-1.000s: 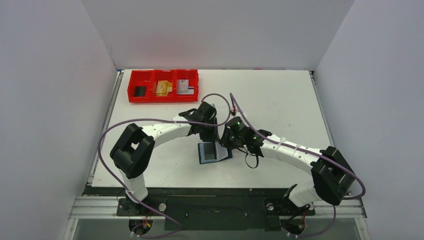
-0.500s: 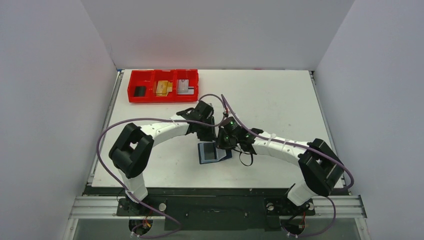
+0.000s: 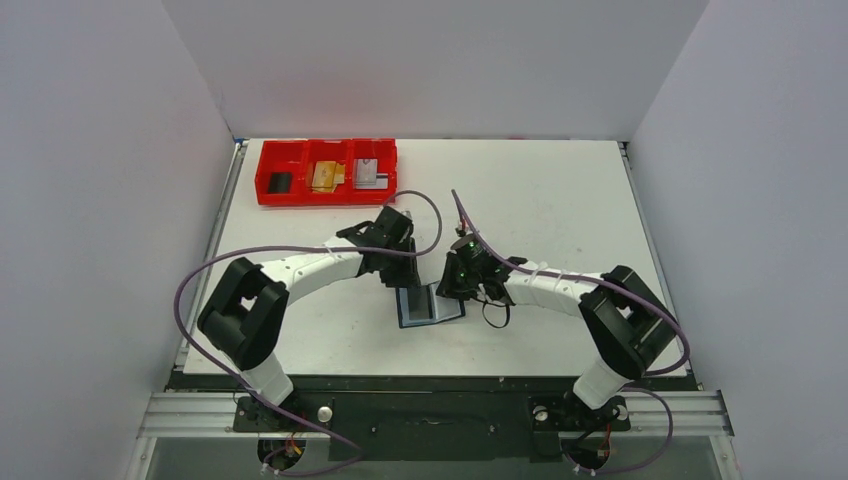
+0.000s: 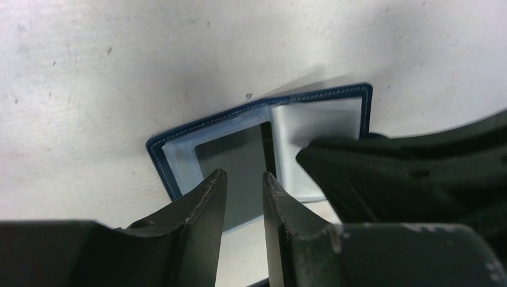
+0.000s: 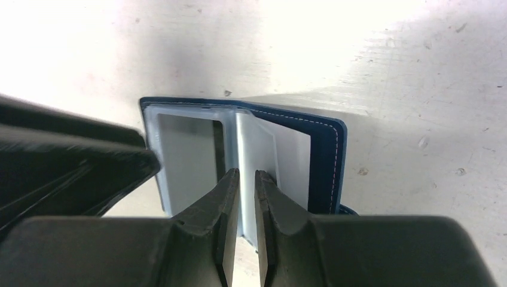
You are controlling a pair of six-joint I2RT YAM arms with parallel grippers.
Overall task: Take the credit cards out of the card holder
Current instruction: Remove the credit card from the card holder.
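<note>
The card holder [image 3: 428, 305] lies open on the table, navy cover down and blue-grey pockets up [image 4: 317, 119] [image 5: 326, 155]. My left gripper [image 3: 406, 277] [image 4: 244, 173] hovers over its far left part, jaws a little apart with nothing between them. My right gripper [image 3: 452, 290] [image 5: 247, 171] hangs over the centre fold, jaws a narrow slit apart and holding nothing. A dark window shows in the left pocket [image 4: 233, 158]; I cannot tell if a card lies there. The credit cards sit in the red tray: black [image 3: 281, 182], tan-gold [image 3: 325, 176], silvery-grey [image 3: 369, 175].
The red three-compartment tray [image 3: 326, 195] stands at the far left of the table. Purple cables loop above both arms. The two grippers are close together over the wallet; the other gripper's dark body fills one side of each wrist view [image 4: 412, 173] [image 5: 66, 161].
The left arm has drawn back to the left, its gripper now nearer the wallet's far left edge. The right arm has come down lower over the wallet. The wallet has stayed in place.
</note>
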